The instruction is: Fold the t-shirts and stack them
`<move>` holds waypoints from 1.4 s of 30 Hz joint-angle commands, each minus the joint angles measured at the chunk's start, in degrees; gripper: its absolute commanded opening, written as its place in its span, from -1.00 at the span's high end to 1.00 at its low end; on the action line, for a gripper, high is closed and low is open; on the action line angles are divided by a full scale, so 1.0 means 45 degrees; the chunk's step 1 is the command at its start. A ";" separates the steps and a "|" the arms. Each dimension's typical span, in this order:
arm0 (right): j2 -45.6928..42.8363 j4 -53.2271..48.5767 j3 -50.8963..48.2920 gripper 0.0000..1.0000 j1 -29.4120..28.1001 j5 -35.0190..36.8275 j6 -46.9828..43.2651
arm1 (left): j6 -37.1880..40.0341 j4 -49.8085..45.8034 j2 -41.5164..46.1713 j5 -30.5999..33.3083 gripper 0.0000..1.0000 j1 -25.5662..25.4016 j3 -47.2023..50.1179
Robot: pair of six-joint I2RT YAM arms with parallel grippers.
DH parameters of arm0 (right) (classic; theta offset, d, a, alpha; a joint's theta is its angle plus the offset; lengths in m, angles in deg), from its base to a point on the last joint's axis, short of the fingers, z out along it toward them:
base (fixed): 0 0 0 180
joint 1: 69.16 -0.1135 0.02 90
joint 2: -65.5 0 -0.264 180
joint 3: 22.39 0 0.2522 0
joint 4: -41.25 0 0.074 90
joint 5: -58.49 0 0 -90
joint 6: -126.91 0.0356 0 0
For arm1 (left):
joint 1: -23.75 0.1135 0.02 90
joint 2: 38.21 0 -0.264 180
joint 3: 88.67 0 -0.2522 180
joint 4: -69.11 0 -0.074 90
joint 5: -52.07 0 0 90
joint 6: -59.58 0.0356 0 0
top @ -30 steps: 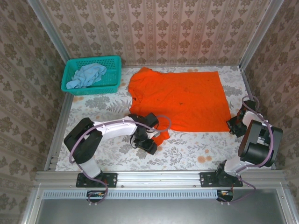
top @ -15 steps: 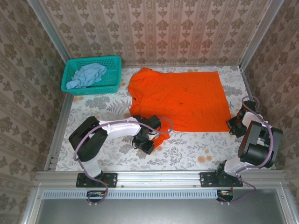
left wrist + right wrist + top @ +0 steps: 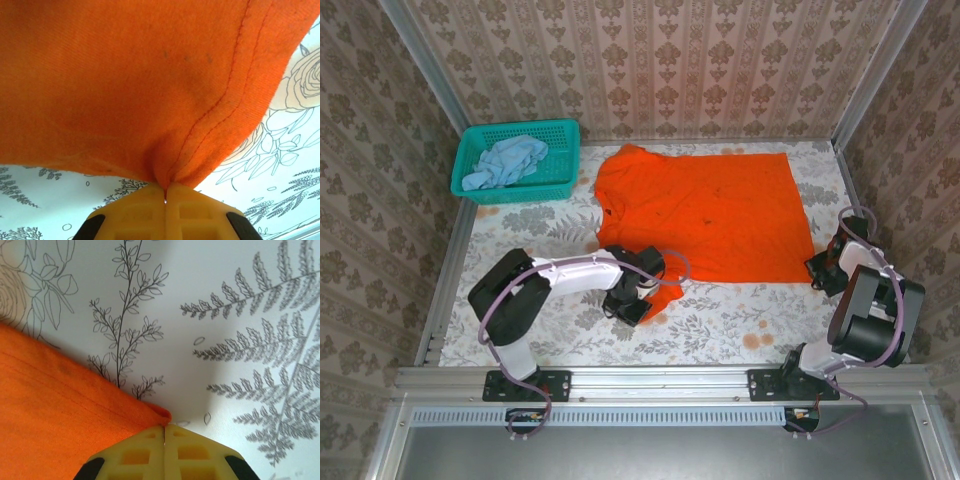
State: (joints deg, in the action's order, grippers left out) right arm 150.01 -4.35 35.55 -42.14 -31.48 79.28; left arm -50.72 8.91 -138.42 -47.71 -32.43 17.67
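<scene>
Nearest you, the left tool (image 3: 634, 306) sits low on the surface (image 3: 720, 325), jaws pressed together on a gathered fold of the near sleeve (image 3: 663, 290) of the orange t-shirt (image 3: 710, 210). In the left wrist view the cloth puckers into the line between the yellow pads (image 3: 140, 210), and the stitched hem runs straight into the pinch. Risk here: the bite looks bunched, so you may have taken more than one layer, and a lift could drag the sleeve up twisted rather than flat. On the right side, the right tool (image 3: 817, 270) is also closed, pinching the near hem corner (image 3: 159, 415). The right wrist view shows only the very tip of that corner reaching the jaw line, so treat this as a shallow hold. It is the likeliest failure: any pull along the surface or a quick rise could slide the corner out, leaving one side lifted and the other lying. Uneven lift between the two tools would skew the fold line and wrinkle the body. Beyond the tools, the shirt lies spread flat across the middle of the surface, collar toward the left, far edge near the back wall. Farthest off, at the back left, the pale blue t-shirt (image 3: 505, 160) lies crumpled inside the teal basket (image 3: 565, 150), not yet folded; its mesh could snag cloth on the way out.
</scene>
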 commanded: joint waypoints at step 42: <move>0.3987 -0.3106 0.7235 1.00 -0.2055 0.0180 0.1620 | -0.1043 -0.4660 -0.4519 -0.3971 1.00 0.7123 -1.2101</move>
State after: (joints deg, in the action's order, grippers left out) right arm 164.61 -16.63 64.08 -50.79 -30.32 85.33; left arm -52.75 -9.99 -155.09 -65.19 -2.94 -32.30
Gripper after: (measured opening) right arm 0.064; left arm 0.039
